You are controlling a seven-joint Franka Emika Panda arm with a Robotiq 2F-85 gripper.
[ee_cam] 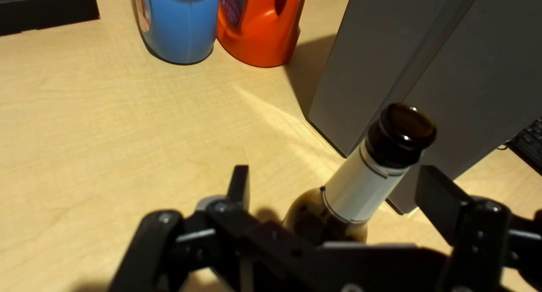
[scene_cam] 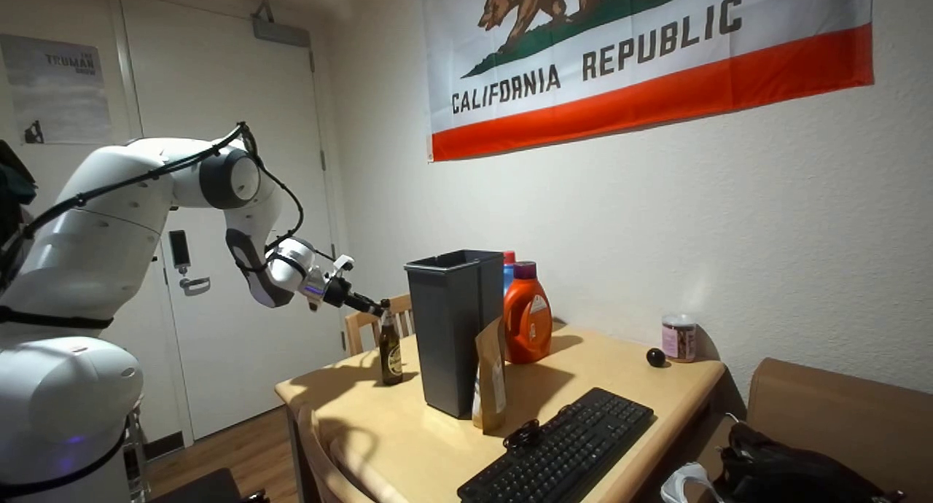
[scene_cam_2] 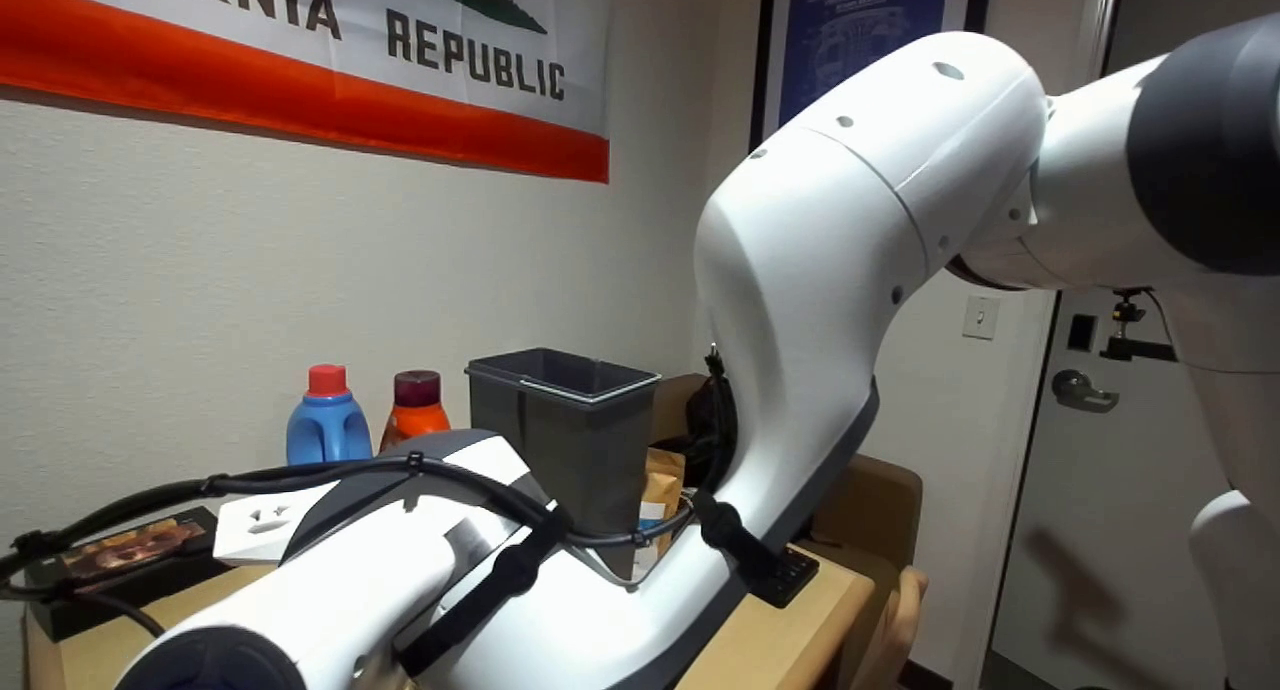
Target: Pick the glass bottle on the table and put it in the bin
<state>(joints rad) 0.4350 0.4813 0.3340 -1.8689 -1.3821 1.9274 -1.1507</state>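
Table (scene_cam: 415, 445): light tan wood.
Bin (scene_cam: 444, 328): tall, dark grey, stood on the table.
Glass bottle (scene_cam: 390, 353): brown, stood on the table just beside the bin, long axis vertical.
Gripper (ee_cam: 334, 171): spread wide, tilted down toward the bottle's top, nothing held.
Neck (ee_cam: 366, 184): seemingly framed between the fingers (ee_cam: 442, 203), nearer the one at right in the wrist view; centring before closing is probably called for.
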